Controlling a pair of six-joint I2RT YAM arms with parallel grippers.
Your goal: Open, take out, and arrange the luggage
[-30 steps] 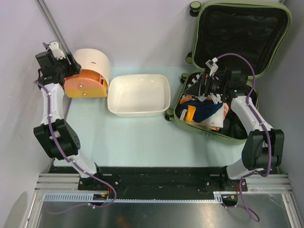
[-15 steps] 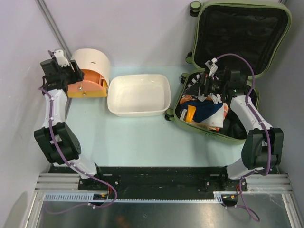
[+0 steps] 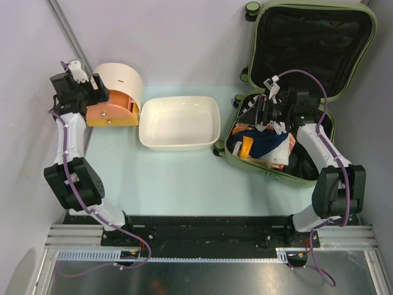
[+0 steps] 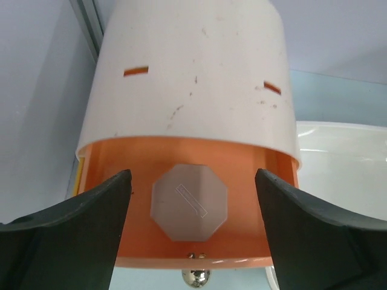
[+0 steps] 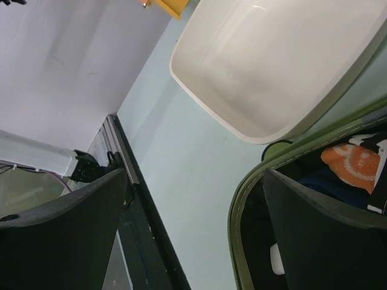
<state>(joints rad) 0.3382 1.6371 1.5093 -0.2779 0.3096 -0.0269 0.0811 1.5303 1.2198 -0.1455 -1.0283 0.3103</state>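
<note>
Masking some luggage (image 3: pixel 310 37) contents (image 3: pixel 261 144), right end effector (image 3: pixel 263 115) stands spread; left end effector (image 4: pixel 192 175) likewise.

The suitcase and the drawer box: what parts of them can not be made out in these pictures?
- Suitcase contents, top view: the right arm covers part of the pile; the items are too small to name.
- Suitcase, right wrist view: cut off by the edge and the dark fingers.
- Drawer box, left wrist view: its cream cover hides the back of the orange drawer.
</note>
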